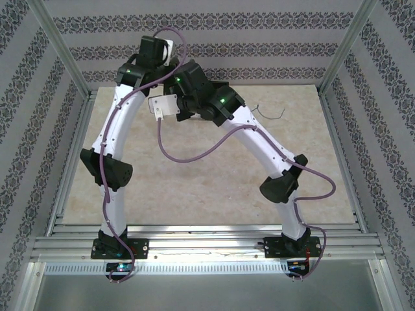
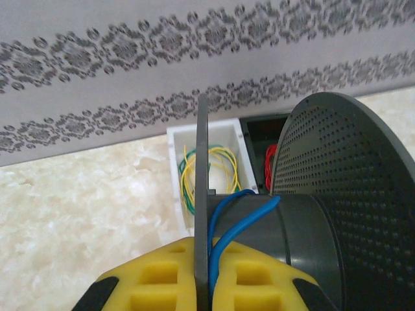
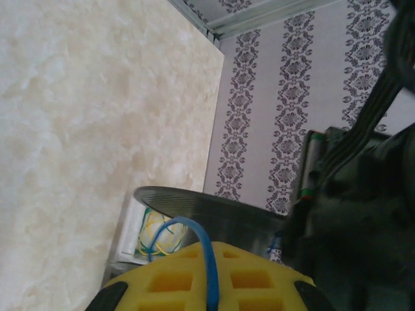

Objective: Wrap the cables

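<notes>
At the far middle of the marbled beige tabletop (image 1: 214,188), we see the two white-and-black arms bent inward. The left arm (image 1: 120,129) and the right arm (image 1: 256,139) bring their wrists close together, and thick purple cords (image 1: 194,154) loop around them. To the right of the wrists a loose, fine strand (image 1: 271,114) lies on the tabletop, too thin for us to tell its colour.

From the left wrist we see the left gripper (image 2: 202,265) clenched on a black plastic spool (image 2: 298,227). Its yellow padded fingers (image 2: 159,278) pinch the near flange, which shows edge-on as a thin grey line. The far flange is a wide perforated disc on the right. The thin blue wire (image 2: 243,217) crosses the spool's core in two strands, then drops beside the near flange into the gap between the fingers.

Behind the spool stands a white open box (image 2: 174,162) holding loops of yellow and green wire (image 2: 188,178). Just beside it, a dark compartment holds a red wire coil (image 2: 270,167).

From the right wrist we see the right gripper (image 3: 209,272) closed tight on the thin blue wire. The wire rises from between its yellow fingers and arches over toward the spool's flange, with the white open box just beyond.
</notes>
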You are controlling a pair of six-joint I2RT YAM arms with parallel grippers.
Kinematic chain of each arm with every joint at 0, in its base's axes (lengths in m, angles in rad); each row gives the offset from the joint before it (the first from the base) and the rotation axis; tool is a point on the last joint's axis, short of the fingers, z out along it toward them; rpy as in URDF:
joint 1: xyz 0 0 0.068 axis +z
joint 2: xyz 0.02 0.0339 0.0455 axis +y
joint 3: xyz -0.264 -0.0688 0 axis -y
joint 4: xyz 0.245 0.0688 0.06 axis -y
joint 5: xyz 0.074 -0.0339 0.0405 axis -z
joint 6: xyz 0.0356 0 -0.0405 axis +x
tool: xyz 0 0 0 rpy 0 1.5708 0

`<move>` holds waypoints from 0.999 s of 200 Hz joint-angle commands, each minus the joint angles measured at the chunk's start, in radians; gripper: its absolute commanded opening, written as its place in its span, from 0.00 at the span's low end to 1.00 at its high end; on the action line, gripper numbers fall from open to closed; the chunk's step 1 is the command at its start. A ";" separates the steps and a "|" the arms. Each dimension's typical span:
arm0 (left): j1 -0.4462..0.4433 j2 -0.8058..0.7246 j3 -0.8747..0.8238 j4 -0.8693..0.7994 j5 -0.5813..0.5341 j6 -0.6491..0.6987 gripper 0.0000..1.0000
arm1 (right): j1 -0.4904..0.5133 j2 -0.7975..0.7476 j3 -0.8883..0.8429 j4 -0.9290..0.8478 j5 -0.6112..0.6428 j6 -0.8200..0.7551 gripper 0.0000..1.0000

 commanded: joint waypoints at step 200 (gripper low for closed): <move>0.068 -0.516 -0.590 0.107 0.591 0.450 0.00 | -0.505 0.086 -0.068 0.194 -0.493 0.299 0.00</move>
